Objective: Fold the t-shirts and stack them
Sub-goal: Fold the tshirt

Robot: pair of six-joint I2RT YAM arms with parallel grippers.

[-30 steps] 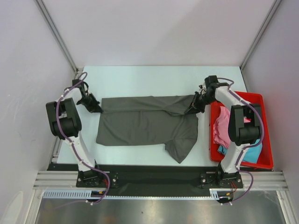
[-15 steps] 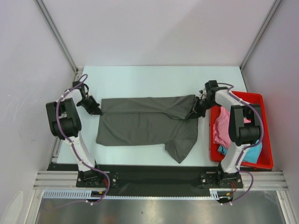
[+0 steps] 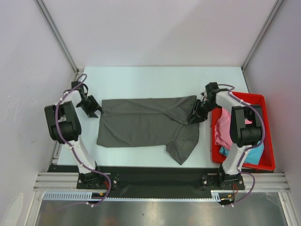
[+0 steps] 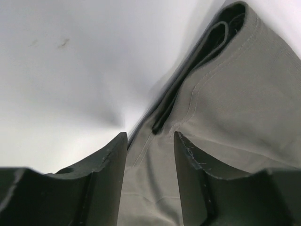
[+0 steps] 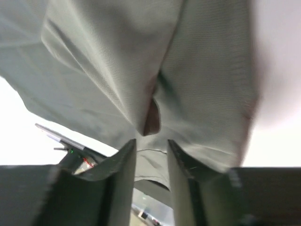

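Observation:
The dark charcoal-grey t-shirt [image 3: 146, 123] lies spread on the white table, its far edge folded over toward me and one sleeve sticking out at the near right. At the shirt's far-left corner my left gripper [image 3: 96, 110] is open; in the left wrist view the folded hem [image 4: 235, 94] lies loose between the parted fingers of that gripper [image 4: 150, 141]. At the far-right corner my right gripper [image 3: 195, 116] also stands open. In the right wrist view slack grey cloth [image 5: 108, 61] lies in the gap of that gripper [image 5: 151, 147]. A pink t-shirt [image 3: 223, 125] and a turquoise-blue one [image 3: 254, 153] lie in the tray.
The red plastic tray [image 3: 259, 97] stands at the table's right edge, right beside my right arm. Bare white table [image 3: 155, 80] stretches behind the shirt. Enclosure walls and metal posts ring the table.
Both grippers have gone from shut to open and let go of the grey shirt's folded edge. The left gripper has backed off a little to the left; the right has dropped slightly toward me.

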